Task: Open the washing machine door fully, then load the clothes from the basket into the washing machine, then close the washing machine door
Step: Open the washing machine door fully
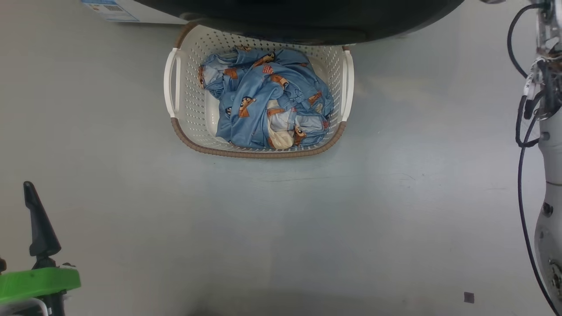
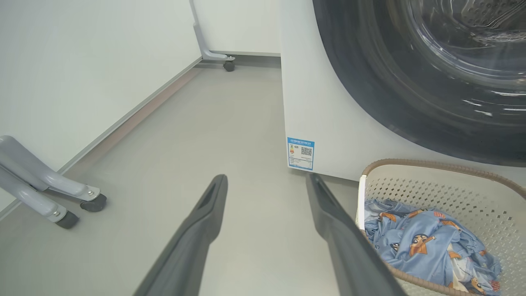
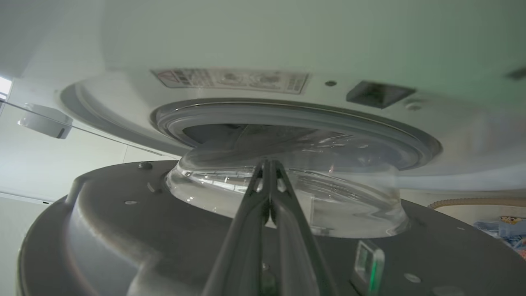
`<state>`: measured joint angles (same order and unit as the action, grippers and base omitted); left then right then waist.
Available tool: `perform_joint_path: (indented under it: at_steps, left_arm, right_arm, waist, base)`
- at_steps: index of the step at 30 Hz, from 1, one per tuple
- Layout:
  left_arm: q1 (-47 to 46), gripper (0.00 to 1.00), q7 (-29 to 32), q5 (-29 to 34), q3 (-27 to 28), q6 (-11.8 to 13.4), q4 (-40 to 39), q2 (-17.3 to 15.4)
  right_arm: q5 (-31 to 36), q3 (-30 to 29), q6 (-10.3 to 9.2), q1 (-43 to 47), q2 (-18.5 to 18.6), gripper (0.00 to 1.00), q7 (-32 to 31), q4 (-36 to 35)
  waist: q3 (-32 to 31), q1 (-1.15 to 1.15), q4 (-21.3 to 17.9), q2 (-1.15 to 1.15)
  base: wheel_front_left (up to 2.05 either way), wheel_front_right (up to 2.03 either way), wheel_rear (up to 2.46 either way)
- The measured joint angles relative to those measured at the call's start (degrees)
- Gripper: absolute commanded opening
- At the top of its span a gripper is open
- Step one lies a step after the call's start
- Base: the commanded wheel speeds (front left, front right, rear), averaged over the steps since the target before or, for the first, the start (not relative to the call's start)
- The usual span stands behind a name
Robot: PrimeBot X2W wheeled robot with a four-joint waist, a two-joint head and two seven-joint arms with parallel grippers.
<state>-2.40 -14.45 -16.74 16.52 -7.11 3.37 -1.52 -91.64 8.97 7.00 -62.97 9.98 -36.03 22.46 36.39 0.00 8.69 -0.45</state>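
Clenched, its two fingers pressed flat together with nothing between them, the right claw [image 3: 269,165] points into the gap behind the washing machine door [image 3: 102,218]. Its tips lie at the foot of the domed glass porthole [image 3: 328,205]; whether they touch the glass I cannot tell. That door stands partly open, its grey inner face toward the claw and the dome just clear of the grey gasket [image 3: 296,113] in the white washing machine [image 3: 246,45].

A slip looks to me the likeliest trouble. Closed fingers can push but not hold, and smooth curved glass could let them skate off, so the door ends short of fully open. That would matter, because the door's black edge overhangs the far rim of the basket [image 1: 259,152], which sits on the floor [image 1: 307,228] just before the machine. It would crowd the way up for the clothes [image 1: 263,96] heaped inside.

Released, fingers wide apart and holding nothing, the left claw [image 2: 267,176] hangs over the floor well to the left of the basket.

Seen from the right wrist, the gap and gasket lie open, where the head view gives the door merely as a rim from above. Overhead, the basket shows all but its far rim. From the left wrist come the door's glossy outer face, the blue label [image 2: 300,153] at the machine's lower corner and grey castor legs [image 2: 53,197] by the wall [image 2: 82,49].
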Motion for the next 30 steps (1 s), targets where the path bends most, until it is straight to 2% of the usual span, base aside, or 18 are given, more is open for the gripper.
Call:
perform_joint_path:
  at_steps: [15,30]
  left_arm:
    - [-2.65,1.00,0.00,-0.53,1.90,0.00,1.65,0.01]
    - [-1.96,1.00,0.00,-0.98,0.76,0.00,5.63,0.01]
  right_arm:
    - [0.41,10.69,-0.01,10.06,-4.03,0.00,-7.71,-3.61]
    - [-4.39,19.05,-0.01,26.05,-5.81,0.00,-11.71,-6.72]
  waist:
    - [-4.51,0.00,-4.31,0.00]
    - [-14.42,0.00,-6.96,0.00]
  base:
    - [0.00,0.00,0.00]
    - [0.00,0.00,0.00]
